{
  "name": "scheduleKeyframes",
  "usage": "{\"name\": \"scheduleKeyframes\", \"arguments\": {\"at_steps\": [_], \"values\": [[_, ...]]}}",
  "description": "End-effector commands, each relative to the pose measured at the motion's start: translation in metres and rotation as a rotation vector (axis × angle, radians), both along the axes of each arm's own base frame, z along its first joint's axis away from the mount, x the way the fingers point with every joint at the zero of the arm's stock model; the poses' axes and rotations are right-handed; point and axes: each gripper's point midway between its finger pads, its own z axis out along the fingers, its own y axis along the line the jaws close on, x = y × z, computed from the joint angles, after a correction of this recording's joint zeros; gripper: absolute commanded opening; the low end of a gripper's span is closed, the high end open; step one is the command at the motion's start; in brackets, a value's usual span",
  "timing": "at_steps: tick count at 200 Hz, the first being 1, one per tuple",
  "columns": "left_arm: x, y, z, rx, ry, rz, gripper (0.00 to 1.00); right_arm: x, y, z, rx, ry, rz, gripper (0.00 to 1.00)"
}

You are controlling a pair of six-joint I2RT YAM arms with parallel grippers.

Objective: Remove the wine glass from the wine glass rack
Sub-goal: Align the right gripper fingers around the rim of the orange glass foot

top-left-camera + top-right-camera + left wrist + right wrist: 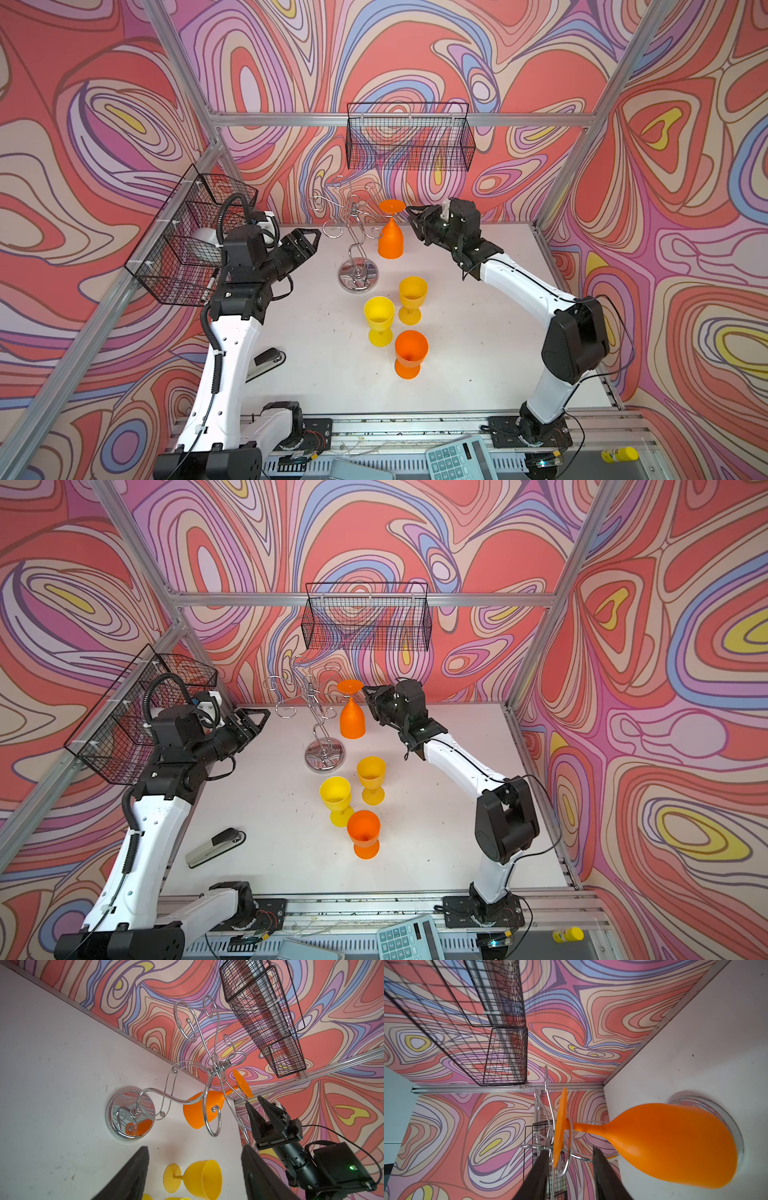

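Wine glass rack [358, 277]: we counted one, chrome wire, standing upright on its round mirrored base on the white desk [478, 353].
Wine glasses: we counted four in both top views, one on the rack and three off it.
Hanging wine glass [390, 243]: one, orange, bowl down, with its foot caught in a curled hook on the rack's right side. The bowl hung just beside the rack's wavy stem, clear of the desk.
Standing glasses: three stood upright in a tight group in front of the rack's base. Two were yellow [379, 318] [412, 297], and one orange glass [410, 353] stood farthest from the rack.
Left gripper [315, 239]: one, left of the rack and apart from it, with its jaws spread and nothing between them.
Right gripper [411, 218]: one, just right of the rack, level with the hanging wine glass's foot. Its jaws stood apart. In the right wrist view the edge of the foot [560, 1126] reached between the fingers [602, 1167], and we could not tell whether they touched it.
Baskets: two of black wire mesh, one behind and above the rack [409, 141] and one to the rack's left [187, 245].
Other items: one stapler [216, 845], one calculator [457, 459] and one small yellow bottle [621, 454], all well in front of the rack.
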Motion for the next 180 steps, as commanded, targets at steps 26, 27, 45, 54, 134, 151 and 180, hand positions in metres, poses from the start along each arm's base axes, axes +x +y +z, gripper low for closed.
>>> {"name": "scheduleKeyframes", "arguments": {"at_steps": [26,27,45,54,134,151,180], "values": [[-0.008,-0.001,0.003,0.01,-0.005,-0.011,0.71,-0.002,-0.003,0.027,0.01,-0.061,-0.008,0.37],[-0.008,-0.001,0.003,0.01,-0.006,-0.012,0.71,-0.001,-0.003,0.027,0.011,-0.059,-0.007,0.37],[-0.008,-0.001,0.001,0.011,0.002,-0.017,0.71,0.001,0.003,0.024,0.019,-0.047,0.017,0.37],[-0.008,-0.001,-0.001,0.017,0.009,-0.017,0.71,0.001,0.003,0.025,0.015,-0.047,0.018,0.37],[-0.015,0.001,-0.005,0.05,0.018,-0.018,0.72,0.017,0.014,-0.001,-0.008,-0.009,0.029,0.34],[-0.015,0.0,-0.003,0.05,0.015,-0.019,0.72,0.019,0.016,-0.002,-0.01,-0.011,0.031,0.33],[-0.017,0.0,-0.003,0.049,0.013,-0.02,0.72,0.023,0.018,-0.002,-0.005,-0.012,0.031,0.33]]}}
